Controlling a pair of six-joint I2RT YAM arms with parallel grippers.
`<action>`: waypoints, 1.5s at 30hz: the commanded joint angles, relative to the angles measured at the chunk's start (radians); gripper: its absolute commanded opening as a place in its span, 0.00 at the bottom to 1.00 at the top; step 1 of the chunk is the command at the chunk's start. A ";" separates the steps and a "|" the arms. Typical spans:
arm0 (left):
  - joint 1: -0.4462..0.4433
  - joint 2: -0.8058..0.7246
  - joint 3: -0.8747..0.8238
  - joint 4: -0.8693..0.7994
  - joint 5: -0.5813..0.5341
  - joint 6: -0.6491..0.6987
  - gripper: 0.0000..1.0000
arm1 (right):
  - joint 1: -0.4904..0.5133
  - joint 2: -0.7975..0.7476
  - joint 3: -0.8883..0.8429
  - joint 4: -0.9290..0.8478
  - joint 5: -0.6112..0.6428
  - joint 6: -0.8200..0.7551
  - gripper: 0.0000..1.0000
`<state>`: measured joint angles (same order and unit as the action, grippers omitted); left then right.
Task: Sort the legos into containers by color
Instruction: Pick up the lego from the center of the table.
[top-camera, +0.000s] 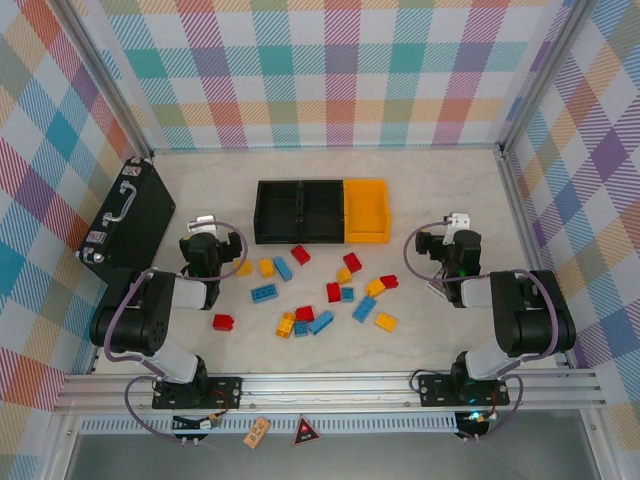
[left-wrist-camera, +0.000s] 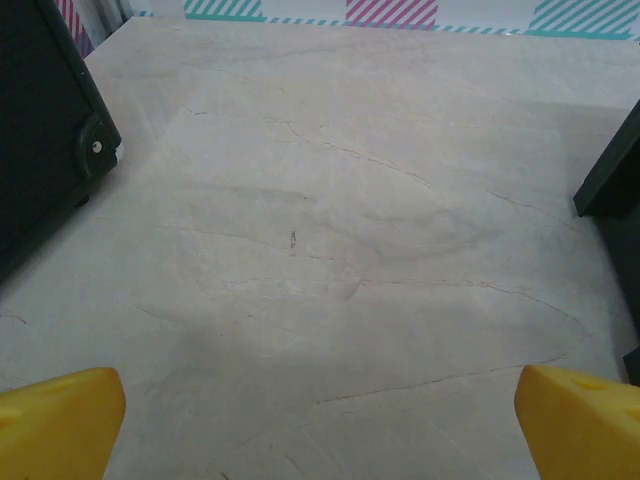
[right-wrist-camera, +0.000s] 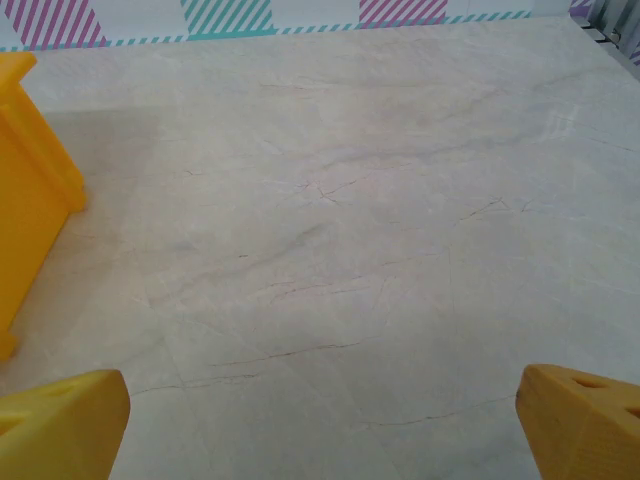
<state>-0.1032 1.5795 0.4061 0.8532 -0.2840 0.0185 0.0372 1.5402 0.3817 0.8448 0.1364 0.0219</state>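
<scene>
Counter (top-camera: 450, 200): pale, marbled. Black briefcase (top-camera: 130, 215) at its 9 o'clock edge. Containers (top-camera: 301, 186) in row toward 12 o'clock: two black, yellow-orange one at 3 o'clock end. My left tool (left-wrist-camera: 320, 435): fingers wide apart over bare counter. My right tool (right-wrist-camera: 320, 430): same. Legos (top-camera: 333, 292), red, blue and yellow-orange, lie scattered at 6 o'clock of containers, between my arms.

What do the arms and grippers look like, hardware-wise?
The left arm and right arm have black joint housings, pale grey links, looping lilac-grey cables and black base plates. The left gripper and right gripper have wedge-shaped yellow-orange fingertips.
</scene>
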 joint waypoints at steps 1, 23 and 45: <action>-0.001 -0.001 -0.010 0.035 0.009 -0.012 1.00 | -0.005 -0.003 0.016 0.014 -0.018 0.010 0.99; -0.001 -0.001 -0.010 0.037 0.009 -0.011 0.99 | -0.006 -0.002 0.017 0.014 -0.018 0.012 0.99; -0.004 -0.314 0.204 -0.524 0.040 -0.205 1.00 | -0.006 -0.345 0.243 -0.592 -0.118 0.181 0.99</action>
<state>-0.1032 1.3087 0.5510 0.5060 -0.2768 -0.0631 0.0376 1.2430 0.5667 0.4427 0.0612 0.0944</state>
